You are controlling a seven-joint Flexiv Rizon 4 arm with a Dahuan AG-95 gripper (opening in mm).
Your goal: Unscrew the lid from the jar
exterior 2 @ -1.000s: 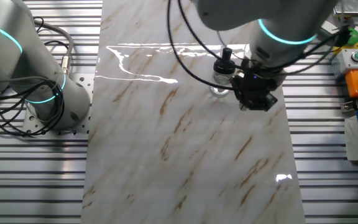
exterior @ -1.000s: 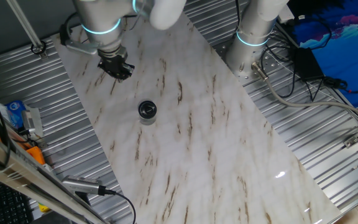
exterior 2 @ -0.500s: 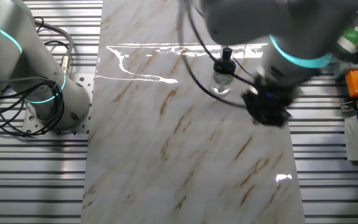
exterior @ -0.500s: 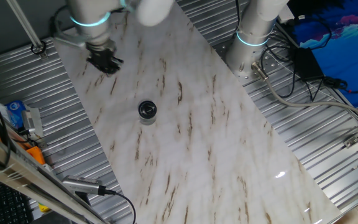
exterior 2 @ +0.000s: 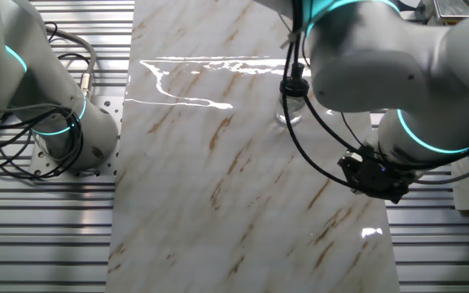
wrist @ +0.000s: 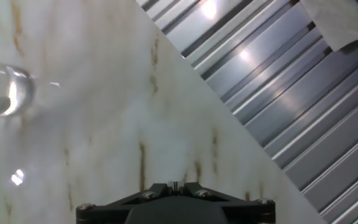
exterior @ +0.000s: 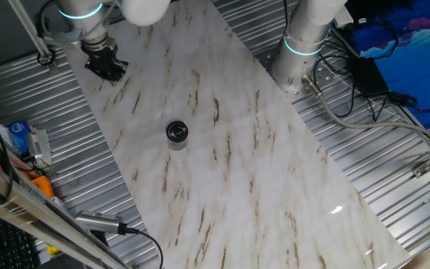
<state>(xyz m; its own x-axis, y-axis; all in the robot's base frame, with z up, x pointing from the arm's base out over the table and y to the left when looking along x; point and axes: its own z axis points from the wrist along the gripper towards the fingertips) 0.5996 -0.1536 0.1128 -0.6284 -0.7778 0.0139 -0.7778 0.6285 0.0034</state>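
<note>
The small jar (exterior: pixel 176 139) stands upright on the marble board, its clear body topped by the black lid (exterior: pixel 176 131). In the other fixed view the jar (exterior 2: pixel 291 108) with its lid (exterior 2: pixel 295 84) stands partly behind my arm. The hand view shows only the jar's clear body (wrist: pixel 2 91) at the left edge. My gripper (exterior: pixel 104 66) hangs over the board's edge, well away from the jar. It also shows in the other fixed view (exterior 2: pixel 373 176). In the hand view (wrist: pixel 176 185) the jaws stand together with nothing between them.
A ribbed metal table (exterior: pixel 379 149) surrounds the marble board (exterior: pixel 222 172). A second arm's base (exterior: pixel 304 45) with cables stands at one corner. A blue packet and orange tools (exterior: pixel 21 142) lie beside the board's edge near my gripper.
My gripper has moved steadily away from the jar, out to the board's edge. The jar and lid have not moved.
</note>
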